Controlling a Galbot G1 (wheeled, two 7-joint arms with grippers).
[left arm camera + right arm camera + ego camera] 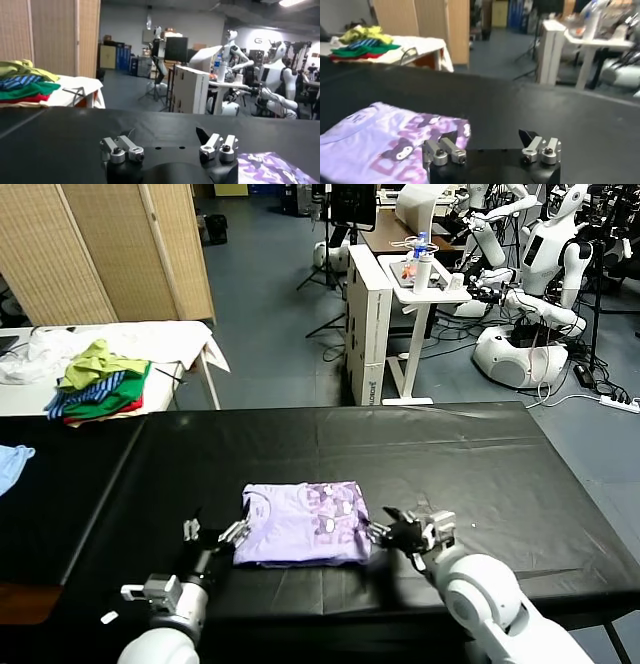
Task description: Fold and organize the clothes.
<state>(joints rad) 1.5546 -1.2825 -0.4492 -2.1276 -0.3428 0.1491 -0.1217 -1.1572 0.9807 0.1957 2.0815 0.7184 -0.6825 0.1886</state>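
The clothes, a lavender T-shirt (303,522) with a darker purple print, lie folded into a rectangle near the front of the black table (450,454). My left gripper (215,536) stands open just off the shirt's left edge, nothing between its fingers. In the left wrist view the left gripper (165,137) faces bare table, with a corner of the shirt (267,167) beside it. My right gripper (400,529) stands open and empty just off the shirt's right edge. In the right wrist view the right gripper (489,136) has the shirt (380,135) beside one finger.
A pile of green, yellow, striped and red garments (100,379) lies on a white table (170,339) at the back left. A light blue cloth (12,464) sits at the far left edge. A white stand (385,314) and other robots (540,284) stand behind.
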